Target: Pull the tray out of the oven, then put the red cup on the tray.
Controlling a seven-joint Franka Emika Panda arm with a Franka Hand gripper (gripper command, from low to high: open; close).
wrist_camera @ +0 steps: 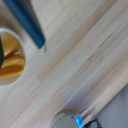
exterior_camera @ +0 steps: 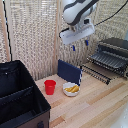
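The arm's gripper [exterior_camera: 79, 45] hangs empty, fingers apart, high at upper centre above the table [exterior_camera: 95, 105]. The tray [exterior_camera: 97, 71] juts from the oven [exterior_camera: 112, 55] at right. The cup [exterior_camera: 50, 87] stands at centre-left by a bowl [exterior_camera: 71, 89]; seemingly next comes descending to grasp it.

Your arm [exterior_camera: 79, 10] enters from top of exterior view, white links with black joints, wrist pointing down. Your gripper [exterior_camera: 79, 46] hangs high in air, touching nothing. Two dark blue fingers [exterior_camera: 73, 48] point downward, visibly apart, nothing between them. White wrist housing sits directly above fingers, tilted slightly. In wrist view, the standing blue panel juts into frame; one finger barely shows at frame edge.
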